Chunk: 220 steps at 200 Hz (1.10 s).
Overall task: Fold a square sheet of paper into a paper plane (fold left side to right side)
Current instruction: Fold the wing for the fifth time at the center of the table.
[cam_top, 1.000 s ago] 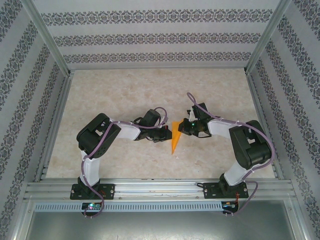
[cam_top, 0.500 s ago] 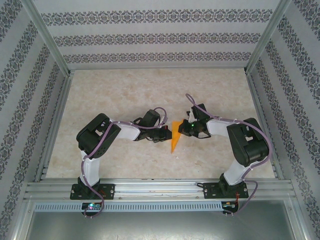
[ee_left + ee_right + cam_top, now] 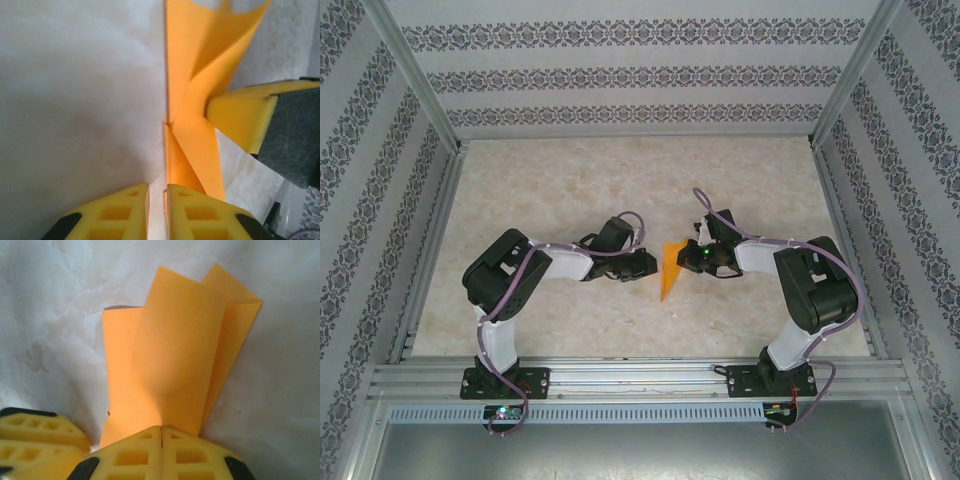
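Top external view places the paper plane (image 3: 670,268) near the middle of the worktop (image 3: 570,190), somewhat closer to the near edge than the far one, with its point aimed at the near edge. It is already a slim orange wedge, well narrower than a square sheet, and the left wrist view shows several crossing creases and stacked layers. On that evidence the main folds look done and the task appears to be in its late stage. The right wrist view shows the flaps splaying apart at the wide end rather than lying flat, so what is probably left is flattening or setting the last fold and letting go. The right gripper (image 3: 686,258) meets the wedge from its right side; its fingers are pressed together with the paper's layers pinched between them. The left gripper (image 3: 650,266) sits just beside the wedge's left edge, and its jaws are parted by a narrow slit. The folded edge lines up with that slit just past the fingertips, and no grip on it is evident. Whether the paper touches the worktop or is held slightly off it cannot be told.
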Each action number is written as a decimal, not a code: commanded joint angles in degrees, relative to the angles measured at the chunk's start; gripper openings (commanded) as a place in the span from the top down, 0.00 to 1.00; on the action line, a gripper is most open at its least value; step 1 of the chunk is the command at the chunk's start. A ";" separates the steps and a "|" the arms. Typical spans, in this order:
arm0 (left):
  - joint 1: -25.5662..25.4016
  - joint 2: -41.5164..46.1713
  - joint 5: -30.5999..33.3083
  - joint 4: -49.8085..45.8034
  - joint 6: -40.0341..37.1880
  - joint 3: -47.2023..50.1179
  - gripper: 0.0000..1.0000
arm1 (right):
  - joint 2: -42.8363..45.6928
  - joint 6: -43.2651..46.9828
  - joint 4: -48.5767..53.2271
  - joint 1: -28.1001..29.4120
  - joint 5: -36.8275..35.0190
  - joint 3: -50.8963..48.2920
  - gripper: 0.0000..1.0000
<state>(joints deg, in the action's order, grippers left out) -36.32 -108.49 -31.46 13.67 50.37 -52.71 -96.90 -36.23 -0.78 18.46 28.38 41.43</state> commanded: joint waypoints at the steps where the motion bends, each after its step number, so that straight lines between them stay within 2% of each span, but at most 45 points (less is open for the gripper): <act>1: 1.16 4.71 3.77 -6.88 -2.16 0.46 0.82 | -1.97 -0.33 3.53 -0.35 -3.24 -2.67 1.00; 40: -1.08 8.90 0.85 -12.76 -3.82 -1.84 0.90 | -1.92 -0.42 3.50 -0.27 -3.16 -2.58 1.00; 68: -4.79 7.18 -3.34 -13.23 -2.70 -5.15 0.94 | -2.32 -0.34 3.65 -0.09 -3.20 -2.43 1.00; 102: -7.71 4.10 -3.95 -13.67 -2.33 -8.65 0.95 | -3.16 -0.25 3.72 0.01 -3.16 -2.41 1.00; 156: -8.25 -0.32 -3.96 -14.73 -3.13 -11.61 0.95 | -3.23 0.02 4.11 0.17 -3.31 -2.23 1.00; 220: -8.25 -2.03 -2.10 -13.80 -2.76 -9.06 0.95 | -3.34 0.59 5.12 0.17 -3.51 -1.70 1.00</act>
<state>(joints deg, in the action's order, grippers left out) -44.25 -109.23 -34.33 0.25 48.14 -62.92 -97.14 -36.21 -1.96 18.37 28.97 41.12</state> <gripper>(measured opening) 0.055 0.046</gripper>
